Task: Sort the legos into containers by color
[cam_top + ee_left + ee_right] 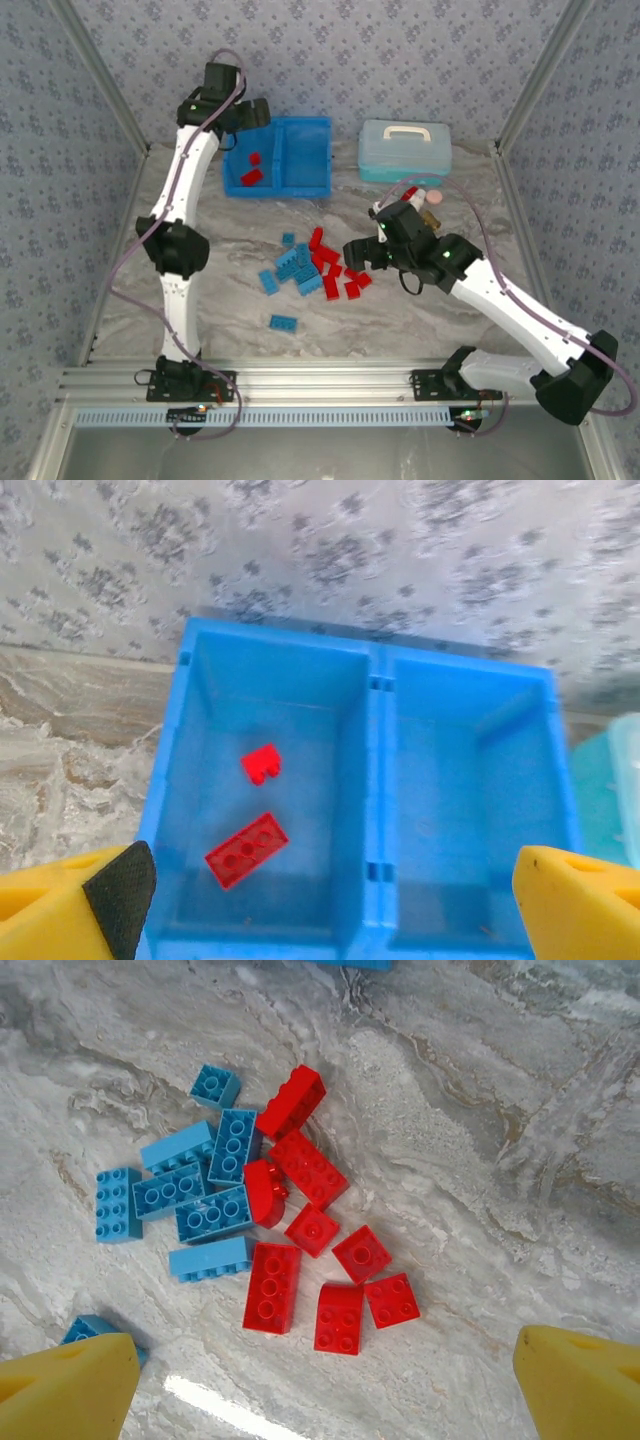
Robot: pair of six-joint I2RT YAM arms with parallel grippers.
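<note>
The left pincer (335, 912) hangs over the blue bin (372, 730) at the counter's (400, 335) far edge, its fingers spread wide with nothing between them. Two red legos (246, 850) lie in the bin's left compartment. The right pincer (320, 1385), also spread, hovers above the loose legos (272, 1287), red and blue, mid-counter.

I am looking at a pale blue case (405, 150) with a white handle (407, 131), sitting at the far side of my marble table (430, 330) near the patterned wall (400, 50). A small bottle (420, 195) is resting just in front of it, partly hidden from me.
</note>
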